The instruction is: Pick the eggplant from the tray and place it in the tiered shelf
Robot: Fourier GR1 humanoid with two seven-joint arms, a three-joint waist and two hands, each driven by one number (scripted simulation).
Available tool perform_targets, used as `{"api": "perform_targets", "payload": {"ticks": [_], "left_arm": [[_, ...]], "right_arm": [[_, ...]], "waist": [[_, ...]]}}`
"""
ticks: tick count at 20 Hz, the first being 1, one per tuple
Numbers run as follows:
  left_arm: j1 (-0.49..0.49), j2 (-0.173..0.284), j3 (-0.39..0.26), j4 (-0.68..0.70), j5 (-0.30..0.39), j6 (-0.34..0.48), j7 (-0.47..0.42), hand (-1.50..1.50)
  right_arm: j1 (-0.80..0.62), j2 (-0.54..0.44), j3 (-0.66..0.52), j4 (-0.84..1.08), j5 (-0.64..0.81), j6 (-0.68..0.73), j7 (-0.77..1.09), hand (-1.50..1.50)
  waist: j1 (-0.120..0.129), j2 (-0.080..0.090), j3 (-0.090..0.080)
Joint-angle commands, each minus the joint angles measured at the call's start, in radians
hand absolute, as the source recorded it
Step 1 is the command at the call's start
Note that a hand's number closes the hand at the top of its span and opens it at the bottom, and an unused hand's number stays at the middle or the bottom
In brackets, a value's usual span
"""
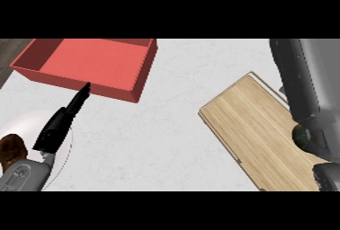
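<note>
My right hand (317, 144) is down on the wooden tray (256, 134) at its right edge, curled round a dark green-topped thing (300, 136) I take for the eggplant. So I judge the pick is in hand. Next I must lift it and carry it to the shelf (100, 63). Most of the eggplant is hidden. My left hand (66, 117) rests with straight fingers at lower left.

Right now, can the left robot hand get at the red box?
Probably yes: the left robot hand points straight fingers at the red box, tips almost at its near wall, nothing between.
</note>
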Motion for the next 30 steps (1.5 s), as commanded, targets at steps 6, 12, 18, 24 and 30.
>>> {"api": "perform_targets", "payload": {"ticks": [6, 12, 18, 24, 30], "left_arm": [[0.036, -0.002, 0.017, -0.029, -0.018, -0.006, 0.010, 0.00], [0.043, -0.019, 0.043, -0.008, -0.026, 0.003, -0.016, 0.00], [0.039, 0.005, 0.066, -0.038, -0.008, -0.039, 0.023, 0.00], [0.040, -0.007, 0.092, 0.020, -0.031, -0.043, -0.020, 0.00], [0.024, -0.016, 0.108, 0.011, -0.038, -0.061, 0.009, 0.00]], "right_arm": [[-0.305, -0.081, -0.064, 0.260, 0.059, 0.040, 0.094, 1.50], [-0.335, -0.170, -0.069, 0.323, 0.068, 0.186, 0.051, 1.50], [-0.356, -0.237, -0.106, 0.453, 0.064, 0.213, 0.039, 1.50], [-0.277, -0.354, -0.136, 0.437, 0.029, 0.200, -0.073, 1.50], [-0.220, -0.401, -0.190, 0.426, -0.046, 0.171, -0.173, 1.50]], "waist": [[-0.019, -0.006, 0.000], [-0.042, -0.010, 0.000], [-0.029, -0.007, 0.001], [-0.048, -0.010, 0.001], [-0.048, -0.010, 0.001]]}}
